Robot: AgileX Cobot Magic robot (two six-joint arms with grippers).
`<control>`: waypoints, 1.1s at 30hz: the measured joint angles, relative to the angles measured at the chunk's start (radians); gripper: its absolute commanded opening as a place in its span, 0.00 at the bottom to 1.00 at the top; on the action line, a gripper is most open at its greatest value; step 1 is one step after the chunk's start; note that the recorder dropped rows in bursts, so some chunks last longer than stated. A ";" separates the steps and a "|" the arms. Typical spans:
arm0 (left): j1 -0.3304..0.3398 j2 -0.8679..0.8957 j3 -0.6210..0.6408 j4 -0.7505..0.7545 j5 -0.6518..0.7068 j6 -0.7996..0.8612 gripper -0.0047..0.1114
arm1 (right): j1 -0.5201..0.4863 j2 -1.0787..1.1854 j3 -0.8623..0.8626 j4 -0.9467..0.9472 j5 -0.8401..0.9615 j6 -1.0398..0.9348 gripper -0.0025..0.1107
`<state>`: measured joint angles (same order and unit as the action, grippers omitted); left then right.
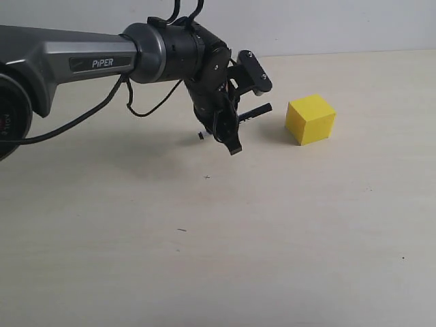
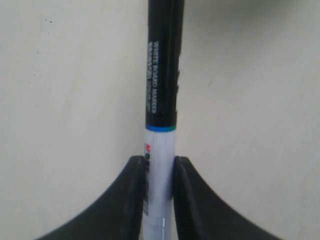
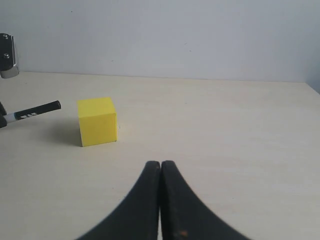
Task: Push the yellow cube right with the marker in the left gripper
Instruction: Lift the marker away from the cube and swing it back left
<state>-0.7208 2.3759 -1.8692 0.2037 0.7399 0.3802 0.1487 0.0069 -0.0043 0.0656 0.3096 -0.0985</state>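
Observation:
The yellow cube (image 1: pixel 310 118) sits on the pale table, right of centre in the exterior view. My left gripper (image 1: pixel 228 126) hangs just left of it, shut on the marker (image 1: pixel 257 110), whose black cap points at the cube with a small gap between them. In the left wrist view the gripper (image 2: pixel 160 162) clamps the white barrel, and the marker's (image 2: pixel 162 75) black half runs away from the fingers. The right wrist view shows the cube (image 3: pixel 97 121), the marker (image 3: pixel 37 110) tip short of it, and my right gripper (image 3: pixel 160 165) shut on nothing.
The grey arm tube marked "PiPER" (image 1: pixel 82 58) reaches in from the left with loose black cables (image 1: pixel 102 109) hanging below it. A white wall (image 3: pixel 160 35) borders the table's far edge. A few tiny dark specks (image 1: pixel 206 177) mark the tabletop.

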 measured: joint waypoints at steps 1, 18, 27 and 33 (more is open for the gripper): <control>0.000 0.001 0.000 0.002 -0.002 -0.003 0.04 | 0.000 0.000 0.000 0.000 0.000 0.000 0.02; -0.069 0.146 -0.256 0.028 0.083 -0.106 0.04 | 0.000 0.000 0.000 0.000 0.000 0.000 0.02; -0.069 0.146 -0.258 0.052 0.149 -0.119 0.04 | 0.000 0.000 0.000 0.000 0.000 0.000 0.02; -0.069 0.146 -0.258 0.055 0.151 -0.108 0.04 | 0.000 0.000 0.000 0.000 0.000 0.000 0.02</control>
<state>-0.7899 2.5217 -2.1271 0.2591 0.8910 0.2724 0.1487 0.0069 -0.0043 0.0656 0.3096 -0.0985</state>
